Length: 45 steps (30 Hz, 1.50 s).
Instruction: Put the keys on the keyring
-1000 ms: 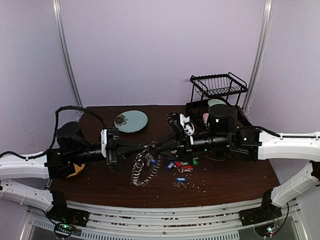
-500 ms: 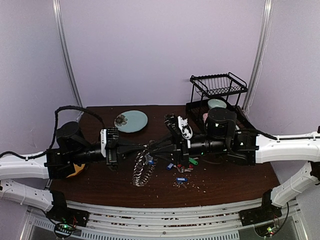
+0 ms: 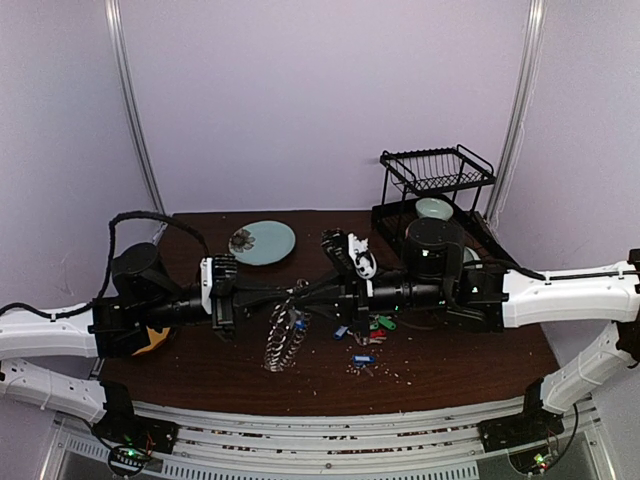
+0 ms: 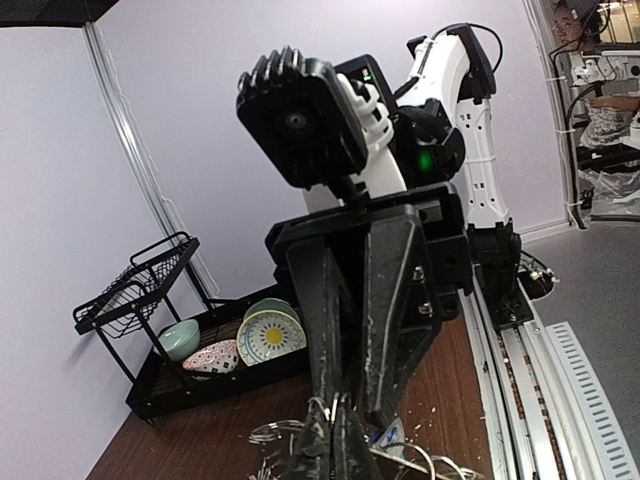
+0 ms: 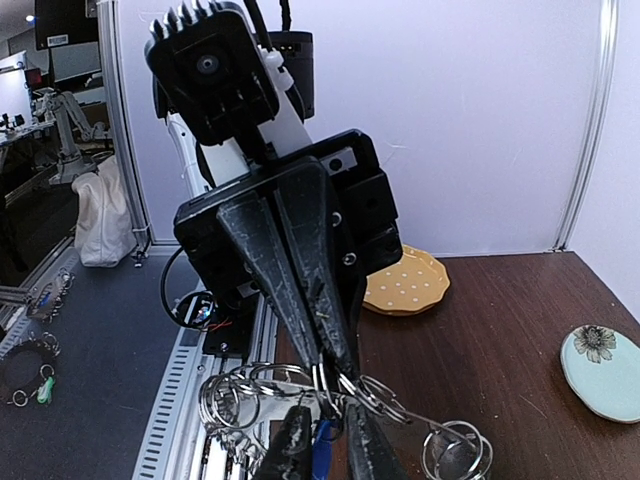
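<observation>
The left gripper [image 5: 322, 372] has its fingers pressed together on the wire of the keyring [image 3: 283, 340]. The ring hangs from that pinch above the table [image 3: 450, 350], edge-on to the overhead camera, its fringe of small split rings dangling.

The right gripper [image 5: 325, 425] meets the ring from the opposite side, fingertips close to the left fingertips. A blue-tagged key [image 5: 320, 445] hangs from the ring, below the right fingertips. They stand only slightly apart, but the wrist view crops the contact, so whether they actually clamp anything cannot be told.

The remaining keys [image 3: 368, 328], with red, green and blue tags, lie scattered on the table below the right arm, near the ring but apart from it.

Handling notes:
- The ring wire is likely thin, stiff and smooth. It can rotate in a pinch under the weight of the fringe, so grip a bare stretch of wire, not the hanging split rings
- Each loose key is likely light and rigid. Take it by the plastic tag, the broader and less slippery surface, leaving the metal eye free to feed onto the wire
</observation>
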Tool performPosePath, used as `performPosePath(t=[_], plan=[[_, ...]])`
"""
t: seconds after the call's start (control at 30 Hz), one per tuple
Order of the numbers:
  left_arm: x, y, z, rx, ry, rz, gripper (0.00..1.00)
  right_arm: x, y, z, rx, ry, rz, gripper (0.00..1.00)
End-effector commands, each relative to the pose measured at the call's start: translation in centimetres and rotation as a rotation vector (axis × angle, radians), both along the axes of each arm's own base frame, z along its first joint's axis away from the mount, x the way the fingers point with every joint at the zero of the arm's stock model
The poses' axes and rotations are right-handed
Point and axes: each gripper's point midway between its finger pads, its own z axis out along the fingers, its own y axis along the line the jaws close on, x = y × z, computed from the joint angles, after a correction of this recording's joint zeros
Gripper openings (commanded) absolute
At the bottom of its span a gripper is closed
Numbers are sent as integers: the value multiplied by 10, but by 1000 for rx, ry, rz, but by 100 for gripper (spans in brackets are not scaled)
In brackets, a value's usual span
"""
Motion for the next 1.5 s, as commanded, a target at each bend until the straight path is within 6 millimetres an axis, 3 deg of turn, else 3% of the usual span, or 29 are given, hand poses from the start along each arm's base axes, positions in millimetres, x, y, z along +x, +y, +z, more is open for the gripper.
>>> performPosePath(t=[0.0, 0.13, 0.4, 0.63, 0.77, 1.0, 1.23, 1.47], plan=[[-6, 4, 31, -92, -68, -10, 0, 0, 3, 24, 66, -22, 0, 13], [-6, 4, 30, -88, -69, -10, 0, -1, 4, 25, 63, -18, 8, 0], [-4, 1, 26, -72, -49, -11, 0, 3, -8, 26, 18, -9, -50, 0], [4, -1, 25, -64, -15, 21, 0, 11, -18, 16, -75, -2, -117, 0], [5, -2, 27, -65, 7, 20, 16, 14, -24, 8, -137, -7, -140, 0], [3, -5, 30, -45, 8, 2, 27, 17, -43, -7, -276, 6, -194, 0], [-5, -9, 26, -22, 19, -55, 28, 18, -56, -17, -371, 24, -220, 0], [-8, -18, 9, 35, 29, -97, 29, 1, -61, -16, -468, -1, -114, 0]])
